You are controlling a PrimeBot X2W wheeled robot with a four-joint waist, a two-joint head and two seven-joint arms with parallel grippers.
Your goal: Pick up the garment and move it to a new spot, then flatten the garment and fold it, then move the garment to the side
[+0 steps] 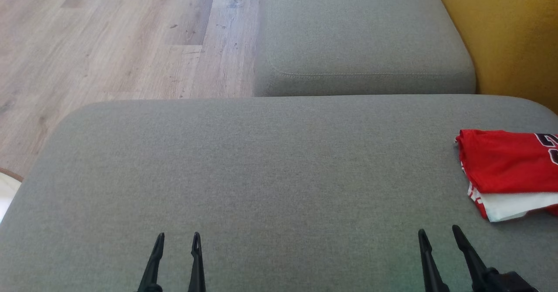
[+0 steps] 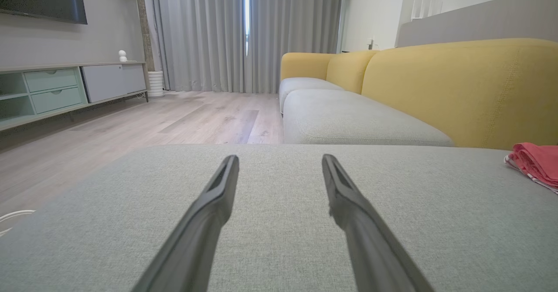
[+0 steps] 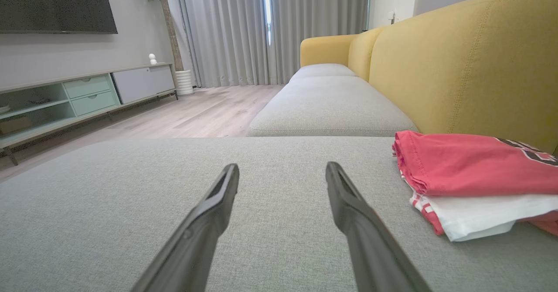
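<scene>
The garment (image 1: 508, 170) is a red jersey with white trim and dark lettering, folded into a flat stack at the right edge of the grey cushion (image 1: 261, 165). The right wrist view has the garment (image 3: 471, 170) at right, and the left wrist view catches its red edge (image 2: 536, 163) far right. My left gripper (image 1: 179, 237) is open over the cushion's near edge at lower left, nothing between its fingers. My right gripper (image 1: 437, 231) is open at lower right, just short of the garment and to its left, touching nothing.
A second grey seat cushion (image 1: 362, 35) lies beyond the first, with the yellow sofa back (image 1: 510, 35) on the right. Wooden floor (image 1: 109, 39) spreads to the left. A TV cabinet (image 2: 65, 87), a potted plant (image 2: 146, 26) and curtains (image 2: 244, 35) stand across the room.
</scene>
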